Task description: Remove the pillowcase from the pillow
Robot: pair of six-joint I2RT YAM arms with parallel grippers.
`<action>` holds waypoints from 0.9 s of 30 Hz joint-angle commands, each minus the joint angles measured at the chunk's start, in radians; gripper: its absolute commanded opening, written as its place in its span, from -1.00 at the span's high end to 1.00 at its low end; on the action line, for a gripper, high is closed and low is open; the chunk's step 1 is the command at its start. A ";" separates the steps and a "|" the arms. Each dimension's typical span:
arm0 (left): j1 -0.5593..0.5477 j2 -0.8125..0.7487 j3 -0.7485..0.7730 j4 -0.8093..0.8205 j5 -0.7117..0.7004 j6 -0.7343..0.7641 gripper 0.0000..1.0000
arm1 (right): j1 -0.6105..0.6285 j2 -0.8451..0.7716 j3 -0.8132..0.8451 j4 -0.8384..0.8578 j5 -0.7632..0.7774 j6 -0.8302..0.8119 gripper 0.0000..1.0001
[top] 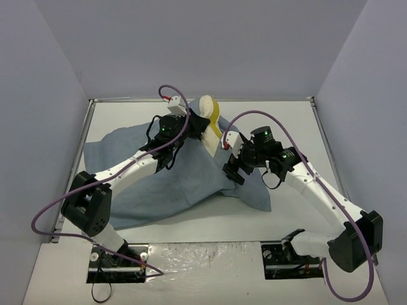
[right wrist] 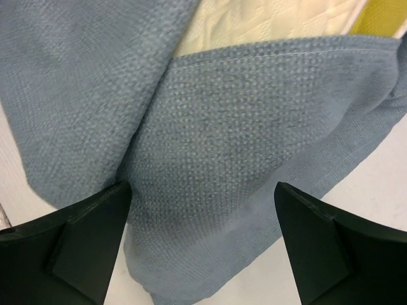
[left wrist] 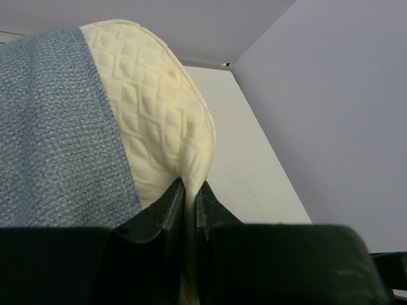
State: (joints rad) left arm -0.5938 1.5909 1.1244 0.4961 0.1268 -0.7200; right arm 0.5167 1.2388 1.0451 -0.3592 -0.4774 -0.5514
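L gripper (left wrist: pixel 191 189) fills the bottom of its own wrist cam. Both black fingers (left wrist: pixel 162 213) are pressed nearly together, clamped on a thin cream fold at the pillow (left wrist: pixel 162 108) edge. Above the pinch the pillow bulges up, quilted diamond pattern clear. The case (left wrist: pixel 57 133) covers its left side in that view, w/ the hem running diagonally down the pillow face to just beside the fingers. Blue-grey weave, no stripes showing.

R wrist cam: R gripper (right wrist: pixel 202 190) has its jaws wide apart, gripping nothing. It points down at the blue-grey face of the case; can't tell whether the tips touch the cloth. A stitched hem crosses the top of that view, w/ a strip of cream pillow beyond it and the mustard band (right wrist: pixel 381 19) in the top right corner. White table (right wrist: pixel 381 210) shows at lower right.

Top cam: the pillow's exposed end stands up at the far middle of the table, tilted, band facing right, L gripper on its left side. The case spreads from there toward the near left, rumpled, w/ a flap reaching right under the R gripper. That gripper sits just near-right of the pillow end, over the cloth. Can't tell how much of the pillow is inside the case. Purple cables (top: pixel 172 89) loop over both arms.
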 commanded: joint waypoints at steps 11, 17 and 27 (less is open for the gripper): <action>0.064 -0.088 0.087 0.140 0.039 -0.090 0.95 | -0.003 0.120 -0.036 -0.089 -0.122 -0.159 -0.14; 0.110 -0.121 0.087 0.133 0.017 -0.152 0.95 | -0.006 0.070 -0.033 -0.083 -0.181 -0.200 0.81; 0.295 -0.046 0.150 0.251 0.053 -0.573 0.95 | 0.121 -0.042 -0.194 -0.075 -0.073 -0.357 0.99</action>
State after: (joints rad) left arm -0.3286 1.5528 1.1778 0.5465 0.1749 -1.1133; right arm 0.5934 1.1961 0.8886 -0.3954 -0.6060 -0.8539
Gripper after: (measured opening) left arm 0.075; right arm 0.009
